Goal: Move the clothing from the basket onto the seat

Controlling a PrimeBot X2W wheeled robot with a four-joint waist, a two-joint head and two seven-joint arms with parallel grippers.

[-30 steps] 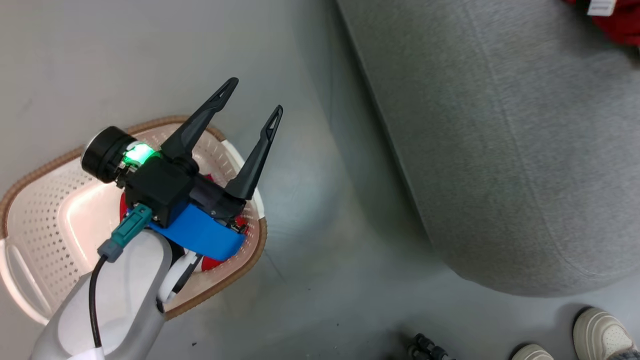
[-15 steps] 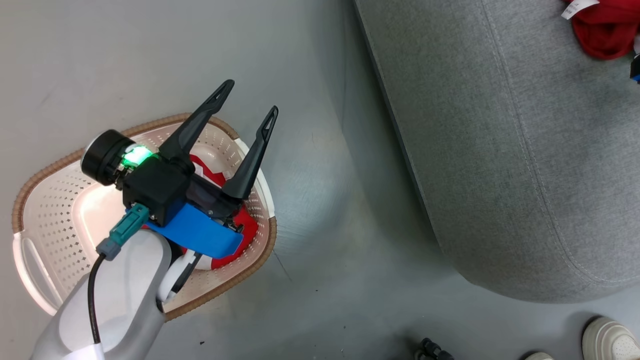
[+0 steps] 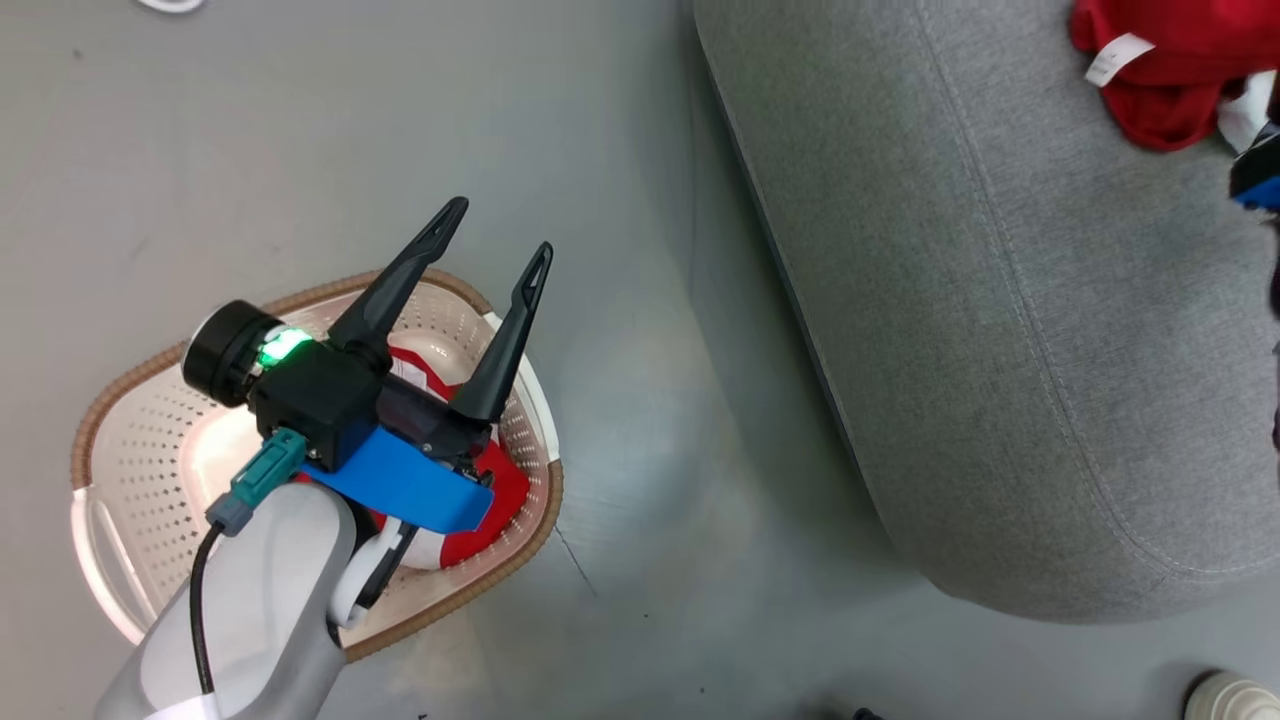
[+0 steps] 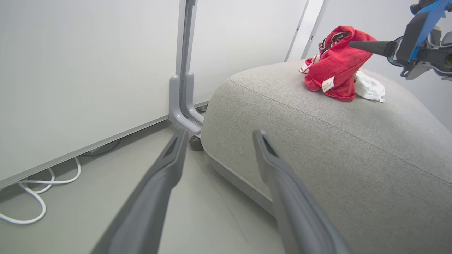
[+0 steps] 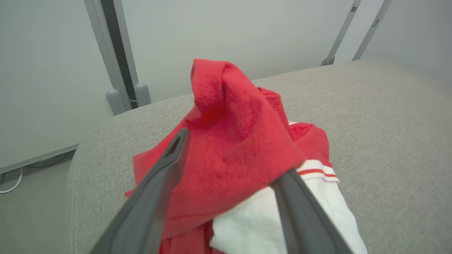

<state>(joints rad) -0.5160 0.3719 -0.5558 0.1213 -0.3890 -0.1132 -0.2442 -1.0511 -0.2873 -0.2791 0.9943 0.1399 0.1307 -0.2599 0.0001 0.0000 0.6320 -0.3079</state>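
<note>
The left tool (image 4: 219,133) hangs above the grey floor (image 4: 212,218), its two dark fingers spread apart with nothing between them. Past them rises the rounded corner of the grey seat (image 4: 317,148). A red garment (image 4: 335,63) with a white label (image 4: 327,84) is heaped toward the seat's far edge, white fabric beside it. One finger of the right tool (image 4: 367,46) touches the garment's raised top. A white cable (image 4: 35,197) lies along the wall.
</note>
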